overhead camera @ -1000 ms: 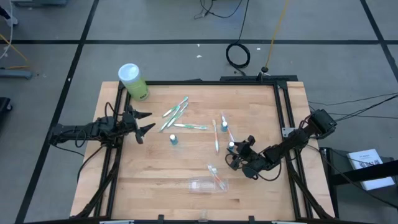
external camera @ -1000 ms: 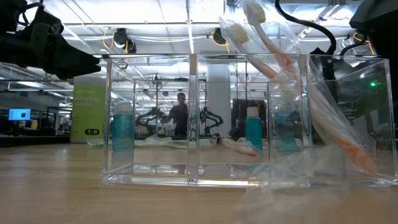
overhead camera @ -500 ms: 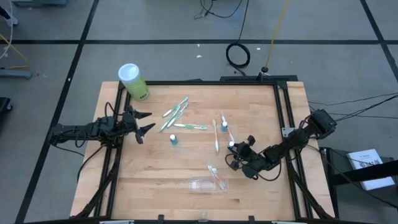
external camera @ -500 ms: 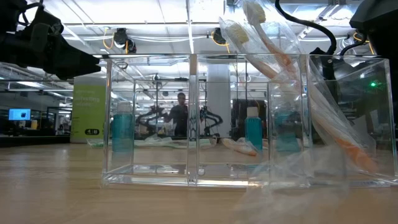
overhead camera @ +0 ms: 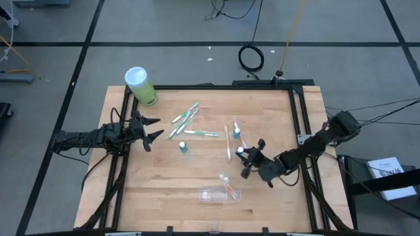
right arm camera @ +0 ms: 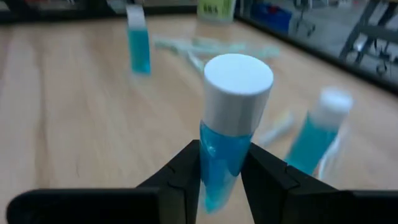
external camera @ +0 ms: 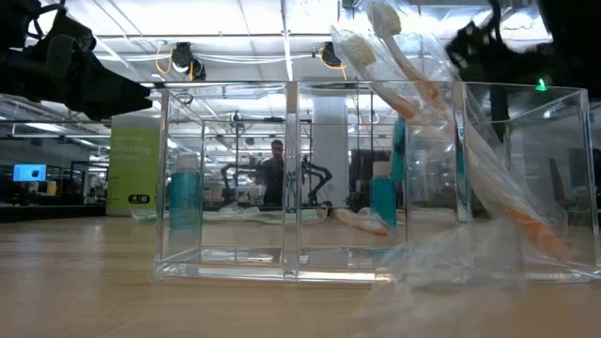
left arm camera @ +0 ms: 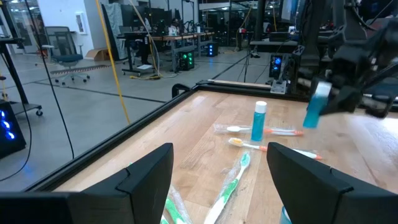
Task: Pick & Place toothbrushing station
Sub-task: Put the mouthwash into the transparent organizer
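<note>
lifted since a second ago, the right gripper point(overhead camera: 244, 159) now pinches a small blue tube point(right arm camera: 227, 137) by its body, white cap up, just above the tabletop point(overhead camera: 164, 177) near a second tube point(overhead camera: 236, 132) and toothbrushes point(overhead camera: 186, 117). left gripper point(overhead camera: 149, 129) hovers spread at the tabletop's left edge.

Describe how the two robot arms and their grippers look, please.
Both arms are dark, jointed and slim, with black cables looping along them. The left gripper ends in two pointed black fingers. The right gripper has tapered, pointed black fingers. No markings are visible.
</note>
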